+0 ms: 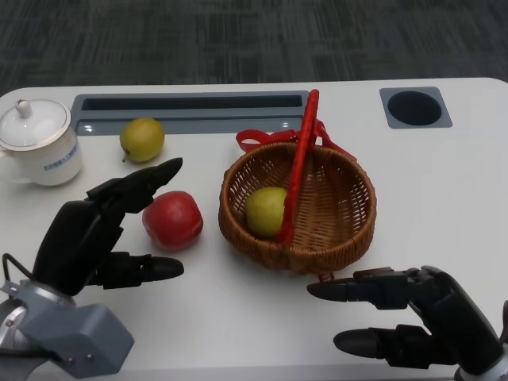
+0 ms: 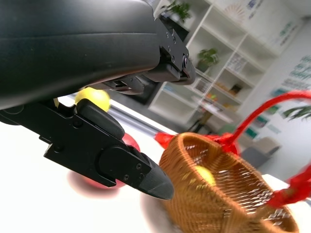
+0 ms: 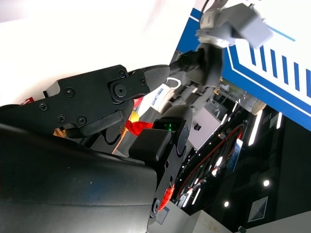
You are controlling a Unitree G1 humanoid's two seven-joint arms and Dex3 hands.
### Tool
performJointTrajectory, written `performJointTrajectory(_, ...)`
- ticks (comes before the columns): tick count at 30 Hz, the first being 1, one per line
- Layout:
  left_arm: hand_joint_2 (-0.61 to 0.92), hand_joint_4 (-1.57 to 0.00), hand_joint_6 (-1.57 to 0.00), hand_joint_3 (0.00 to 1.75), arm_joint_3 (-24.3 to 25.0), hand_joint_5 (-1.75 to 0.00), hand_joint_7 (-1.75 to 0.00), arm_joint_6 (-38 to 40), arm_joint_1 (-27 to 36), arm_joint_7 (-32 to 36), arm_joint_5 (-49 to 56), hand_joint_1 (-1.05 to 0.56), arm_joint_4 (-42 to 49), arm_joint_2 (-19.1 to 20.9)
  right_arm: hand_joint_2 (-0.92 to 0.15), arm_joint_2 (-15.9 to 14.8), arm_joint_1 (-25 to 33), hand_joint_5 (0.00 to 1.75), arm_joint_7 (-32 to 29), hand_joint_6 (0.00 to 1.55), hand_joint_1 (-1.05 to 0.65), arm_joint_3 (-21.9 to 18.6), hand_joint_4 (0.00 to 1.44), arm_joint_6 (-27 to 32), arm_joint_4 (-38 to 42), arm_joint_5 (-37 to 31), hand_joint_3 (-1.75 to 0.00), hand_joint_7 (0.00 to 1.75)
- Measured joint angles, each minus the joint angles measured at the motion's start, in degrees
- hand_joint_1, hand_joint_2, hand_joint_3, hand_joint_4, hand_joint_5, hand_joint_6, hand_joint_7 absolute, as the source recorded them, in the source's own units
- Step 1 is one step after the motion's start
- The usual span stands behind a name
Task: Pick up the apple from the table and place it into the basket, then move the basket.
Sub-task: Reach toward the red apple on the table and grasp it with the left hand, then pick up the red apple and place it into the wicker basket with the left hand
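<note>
A red apple (image 1: 172,220) lies on the white table, left of a brown wicker basket (image 1: 343,230) with a red handle (image 1: 300,163). A yellow-green fruit (image 1: 265,209) lies inside the basket. My left hand (image 1: 95,230) hovers just left of the apple, fingers spread around it without holding it. In the left wrist view the apple (image 2: 127,143) shows behind my fingers (image 2: 131,170), with the basket (image 2: 214,204) beyond. My right hand (image 1: 413,313) is open in front of the basket, holding nothing. The right wrist view is mostly filled by its own hand (image 3: 97,126).
A second yellow-green fruit (image 1: 142,139) lies behind the apple. A white lidded teacup (image 1: 38,143) stands at the far left. A grey slot tray (image 1: 190,107) and a round dark recess (image 1: 414,107) sit along the table's back edge.
</note>
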Motion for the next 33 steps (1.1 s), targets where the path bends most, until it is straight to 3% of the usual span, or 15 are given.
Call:
performJointTrajectory(6,0.75,-0.45,-0.39,0.01,-7.83,-0.02,-0.02,5.54,-7.88,8.15,2.75,-0.70,12.76,-0.47,-0.88,-0.05,0.16,0.00,-0.02,0.86,-0.45,-0.15,0.96,-0.10,-0.32,-0.17,0.00,0.00)
performJointTrajectory(13,0.78,-0.48,-0.42,0.01,-13.02,-0.02,-0.02,12.40,-12.95,10.52,2.42,-0.74,19.84,-3.05,-0.89,-0.11,0.49,0.00,-0.03,0.86,-0.45,-0.26,0.96,-0.54,-0.62,-0.14,0.00,0.00)
performJointTrajectory(21,0.73,-0.52,-0.46,0.00,-15.36,-0.02,-0.02,16.77,-14.90,10.56,0.93,-0.72,21.75,-4.73,-0.88,-0.40,2.03,0.00,-0.07,0.87,-0.45,-0.33,0.97,-0.43,-1.99,-0.21,0.00,0.00)
performJointTrajectory(33,0.70,-0.65,-0.60,0.00,-16.03,-0.03,-0.03,21.33,-15.46,6.41,-2.72,-0.53,22.59,-6.70,-0.89,-1.47,2.89,0.00,-0.61,0.89,-0.44,-0.51,1.00,0.16,-4.38,-0.17,0.00,0.01)
